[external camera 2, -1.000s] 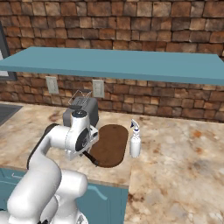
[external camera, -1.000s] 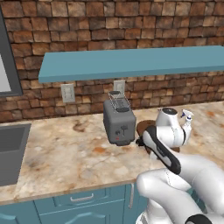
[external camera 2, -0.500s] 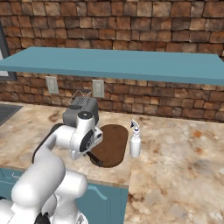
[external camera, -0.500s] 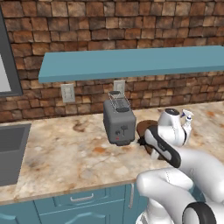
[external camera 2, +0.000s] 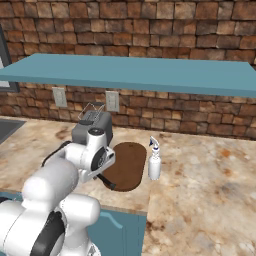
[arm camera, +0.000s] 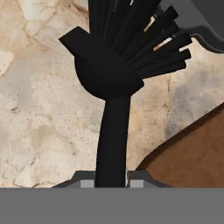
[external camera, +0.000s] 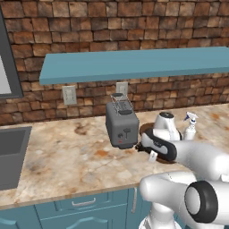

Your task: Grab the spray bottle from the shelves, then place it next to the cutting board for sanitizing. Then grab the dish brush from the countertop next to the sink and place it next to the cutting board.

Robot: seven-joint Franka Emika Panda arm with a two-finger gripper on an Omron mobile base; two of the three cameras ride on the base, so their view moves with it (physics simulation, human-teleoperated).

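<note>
My gripper [arm camera: 112,183] is shut on the handle of the black dish brush [arm camera: 111,74]. Its round bristle head points away from the hand, over the beige countertop [arm camera: 39,118]. The dark brown cutting board [arm camera: 192,153] lies just to the brush's right. In the right base view the brush [external camera 2: 108,182] sticks out below my hand at the near left edge of the cutting board [external camera 2: 131,162]. The white spray bottle [external camera 2: 154,162] stands upright on the counter against the board's right side. It also stands behind my arm as the spray bottle [external camera: 190,127] in the left base view.
A grey toaster [external camera: 121,125] stands just left of the board, close to my hand. The teal shelf [external camera: 134,62] runs along the brick wall above. The grey sink [external camera: 11,152] is at the far left. Open countertop [external camera: 67,156] lies between the sink and the toaster.
My arm has shifted slightly, with the hand turning and settling lower by the board's left edge, the brush still held. The spray bottle has not moved.
</note>
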